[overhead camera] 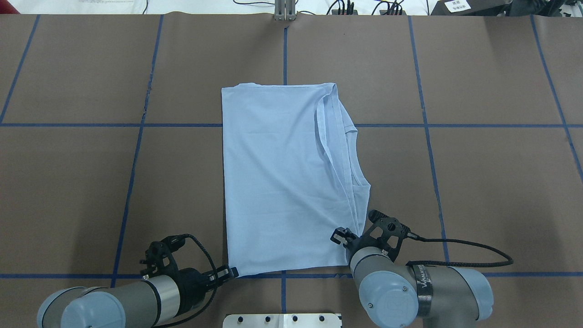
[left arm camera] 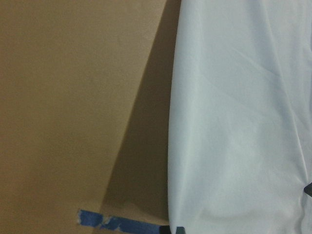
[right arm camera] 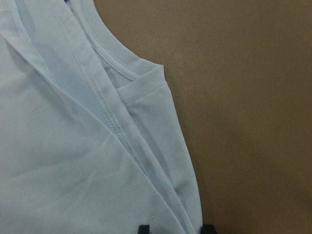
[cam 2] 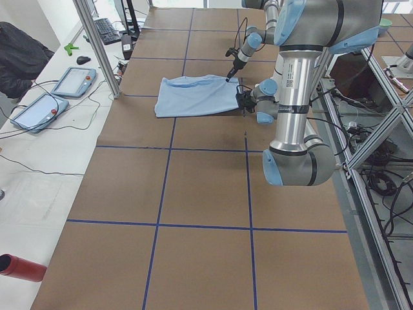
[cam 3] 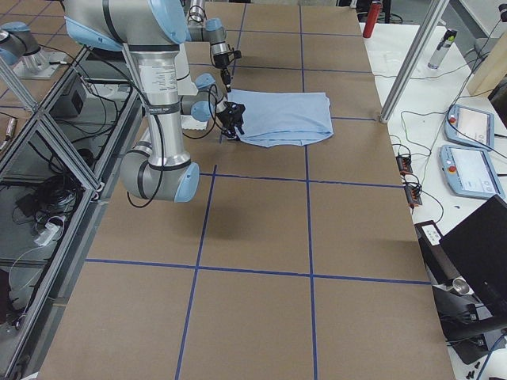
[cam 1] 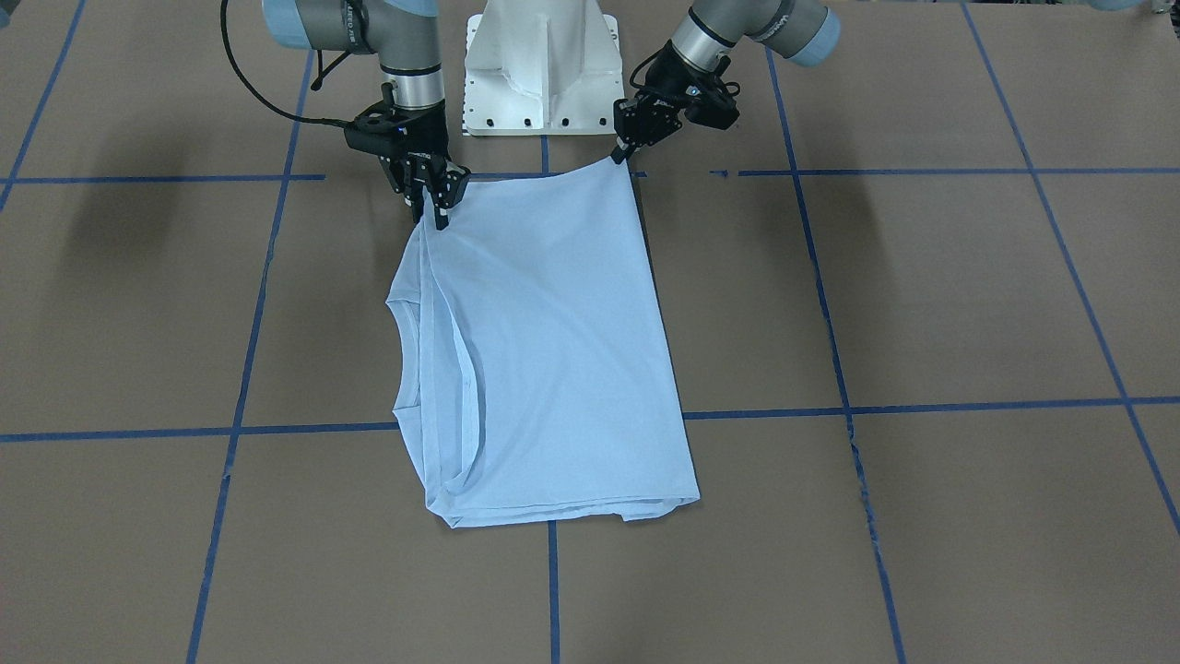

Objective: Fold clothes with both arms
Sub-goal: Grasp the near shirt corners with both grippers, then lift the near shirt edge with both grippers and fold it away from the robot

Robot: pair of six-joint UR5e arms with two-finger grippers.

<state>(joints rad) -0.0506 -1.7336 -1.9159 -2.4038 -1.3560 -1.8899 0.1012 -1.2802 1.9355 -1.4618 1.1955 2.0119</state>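
Note:
The light blue T-shirt [cam 1: 544, 350] lies folded lengthwise on the brown table, its ribbed collar [cam 1: 402, 323] at the edge on my right side. The chest print and neck label are hidden. My left gripper [cam 1: 619, 157] is shut on the shirt's near corner on my left side and holds it a little off the table; the left wrist view shows cloth [left arm camera: 234, 122] with a shadow beside it. My right gripper [cam 1: 436, 210] is closing on the other near corner, by the sleeve folds [right arm camera: 122, 126]. The near edge runs between them. From overhead, the left gripper [overhead camera: 230, 272] and right gripper [overhead camera: 342, 237] flank the shirt [overhead camera: 273, 182].
The white pedestal base [cam 1: 541, 65] stands just behind the shirt's near edge. Blue tape lines [cam 1: 922, 406] grid the table. Past the far edge are metal posts [cam 2: 97, 45], touch pendants [cam 2: 74, 81] and cables on a white bench. A red bottle [cam 3: 374, 16] stands at the far end.

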